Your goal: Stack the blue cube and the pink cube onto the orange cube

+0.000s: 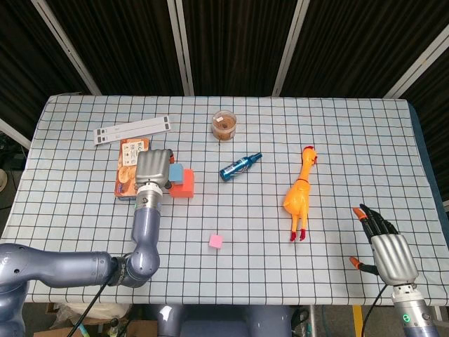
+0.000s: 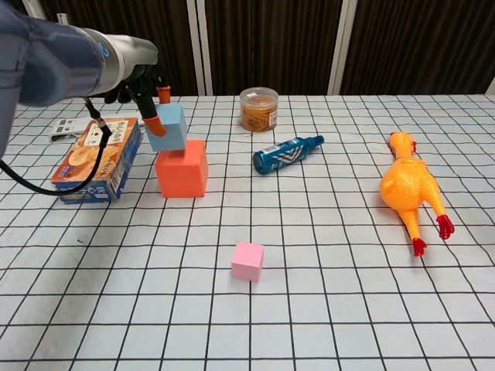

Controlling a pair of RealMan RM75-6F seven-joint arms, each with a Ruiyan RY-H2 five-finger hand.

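The robot's left hand [image 2: 143, 85] holds the blue cube [image 2: 166, 127] pinched between orange-tipped fingers [image 2: 152, 122], the cube tilted and hanging just above the orange cube [image 2: 182, 168], which sits on the checked desk [image 2: 325, 255] directly under the hand. Whether the two cubes touch at the lower edge cannot be told. The pink cube [image 2: 247, 260] lies on the desk nearer the robot than the hand, well apart from it and towards the right hand's side. The right hand [image 1: 387, 251] hovers far off at the desk's near edge, fingers spread, holding nothing.

The cubes look like light, stiff foam blocks with matte faces, so they probably grip easily and will not break, but could topple if set down crooked. Opposite flat sides seem the best place to hold; the small pink one likely needs a fingertip pinch.

Beyond the hand stands a clear lidded tub [image 2: 258, 109] holding something brown. A snack box [image 2: 97, 158] lies just beside the hand, contents hidden
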